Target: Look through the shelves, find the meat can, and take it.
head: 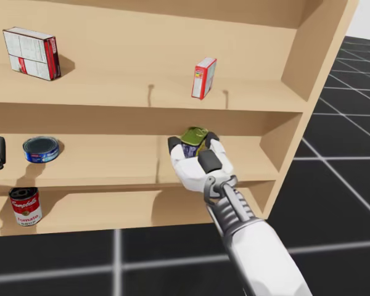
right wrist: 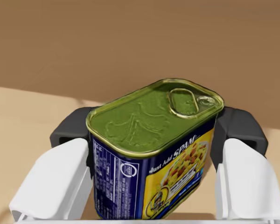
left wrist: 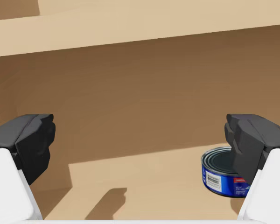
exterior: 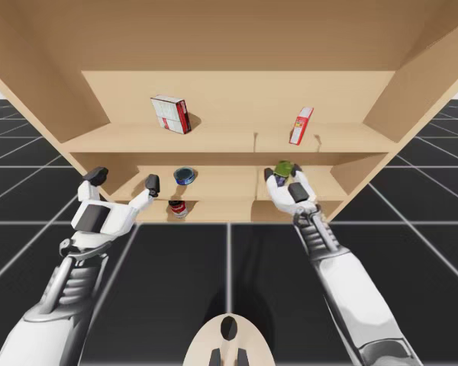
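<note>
Meat can (right wrist: 151, 154) stands nearly upright, lid up, clamped in your right tool (right wrist: 154, 130) over the right half of the middle shelf (head: 111, 157). Your left tool (left wrist: 142, 135) gapes wide. Dark gridded floor (exterior: 175, 267) below.

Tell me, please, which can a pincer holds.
The green-topped blue rectangular can, gripped by my right pincer; the flat blue can and red-and-white can stand free.

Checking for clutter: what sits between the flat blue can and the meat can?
Nothing: the head view shows bare shelf board between the flat blue can and the meat can.
</note>
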You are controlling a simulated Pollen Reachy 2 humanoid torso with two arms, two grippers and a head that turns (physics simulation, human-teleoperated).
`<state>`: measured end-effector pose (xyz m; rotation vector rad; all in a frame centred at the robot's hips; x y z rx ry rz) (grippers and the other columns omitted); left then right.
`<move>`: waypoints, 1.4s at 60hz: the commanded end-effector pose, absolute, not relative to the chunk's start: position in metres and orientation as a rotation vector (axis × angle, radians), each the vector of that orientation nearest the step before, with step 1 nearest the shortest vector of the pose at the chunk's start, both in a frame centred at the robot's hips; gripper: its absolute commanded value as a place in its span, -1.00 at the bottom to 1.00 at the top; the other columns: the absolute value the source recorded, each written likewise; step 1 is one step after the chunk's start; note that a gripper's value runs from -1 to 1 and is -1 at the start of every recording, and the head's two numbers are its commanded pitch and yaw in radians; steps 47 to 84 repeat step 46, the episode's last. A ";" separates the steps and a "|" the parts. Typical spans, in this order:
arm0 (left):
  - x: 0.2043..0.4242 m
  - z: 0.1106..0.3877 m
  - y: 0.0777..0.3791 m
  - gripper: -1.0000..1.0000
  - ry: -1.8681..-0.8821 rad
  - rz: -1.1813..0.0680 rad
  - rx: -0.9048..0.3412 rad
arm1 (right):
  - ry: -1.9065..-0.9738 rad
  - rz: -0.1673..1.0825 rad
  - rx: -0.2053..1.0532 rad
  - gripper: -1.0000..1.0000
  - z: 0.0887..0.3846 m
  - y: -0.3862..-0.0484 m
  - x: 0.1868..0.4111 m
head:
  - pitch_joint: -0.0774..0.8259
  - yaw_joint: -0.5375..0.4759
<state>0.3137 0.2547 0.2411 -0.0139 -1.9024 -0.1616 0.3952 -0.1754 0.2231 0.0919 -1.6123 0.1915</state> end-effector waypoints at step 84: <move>0.314 0.241 0.254 -1.00 -1.904 -0.164 -0.014 | -1.772 0.267 0.116 1.00 0.262 -0.181 0.245 | 0.12 -0.41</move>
